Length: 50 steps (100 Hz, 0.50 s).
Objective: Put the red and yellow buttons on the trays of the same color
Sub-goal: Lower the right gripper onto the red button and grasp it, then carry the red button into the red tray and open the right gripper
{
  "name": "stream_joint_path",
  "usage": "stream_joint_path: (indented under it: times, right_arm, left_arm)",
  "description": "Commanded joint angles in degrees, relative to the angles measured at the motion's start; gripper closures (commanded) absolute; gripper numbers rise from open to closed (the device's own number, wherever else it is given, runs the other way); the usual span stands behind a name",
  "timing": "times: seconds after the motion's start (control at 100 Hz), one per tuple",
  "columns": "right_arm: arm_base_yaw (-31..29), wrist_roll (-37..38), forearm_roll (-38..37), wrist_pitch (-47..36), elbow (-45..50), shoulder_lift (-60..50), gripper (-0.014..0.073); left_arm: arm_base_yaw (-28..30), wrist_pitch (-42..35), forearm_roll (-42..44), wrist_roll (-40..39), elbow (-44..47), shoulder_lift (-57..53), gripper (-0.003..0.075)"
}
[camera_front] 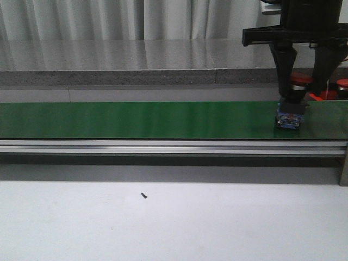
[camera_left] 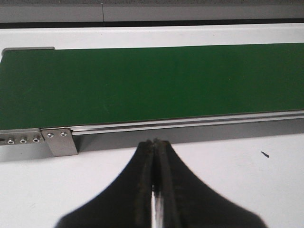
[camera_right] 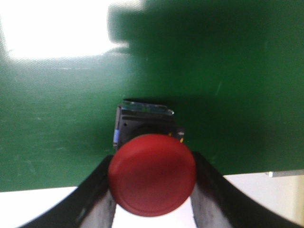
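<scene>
A red button (camera_right: 152, 180) with a round red cap on a black body and bluish base (camera_front: 289, 115) stands on the dark green belt (camera_front: 136, 119) at its right end. My right gripper (camera_right: 152, 161) comes down from above, its fingers pressed against both sides of the cap, shut on it (camera_front: 302, 89). Behind the belt at the far right a strip of red tray (camera_front: 328, 96) shows, with another red-capped button (camera_front: 342, 85) by it. No yellow button or yellow tray is in view. My left gripper (camera_left: 156, 142) is shut and holds nothing, over the white table in front of the belt's left end.
The belt's aluminium rail (camera_front: 163, 145) runs along its front edge, with a metal bracket (camera_left: 60, 141) at the left end. A small dark screw (camera_front: 144, 195) lies on the white table (camera_front: 174, 223). A grey ledge and curtain stand behind the belt.
</scene>
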Motion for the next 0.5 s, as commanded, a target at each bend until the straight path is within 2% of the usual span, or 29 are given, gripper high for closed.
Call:
stream_joint_path:
  times: [0.0, 0.23, 0.49]
  right_arm:
    - [-0.9, 0.2, -1.8, 0.4, -1.3, -4.2, 0.0403]
    - [-7.0, 0.0, -7.3, 0.7, -1.3, -10.4, 0.0403]
    - [-20.1, -7.8, -8.5, -0.6, -1.3, -14.8, 0.0403]
  left_arm:
    - [-0.5, -3.8, -1.2, -0.2, -1.6, -0.1, 0.0740]
    - [-0.5, -3.8, -1.2, -0.2, -1.6, -0.1, 0.0740]
    - [-0.5, -3.8, -1.2, -0.2, -1.6, -0.1, 0.0740]
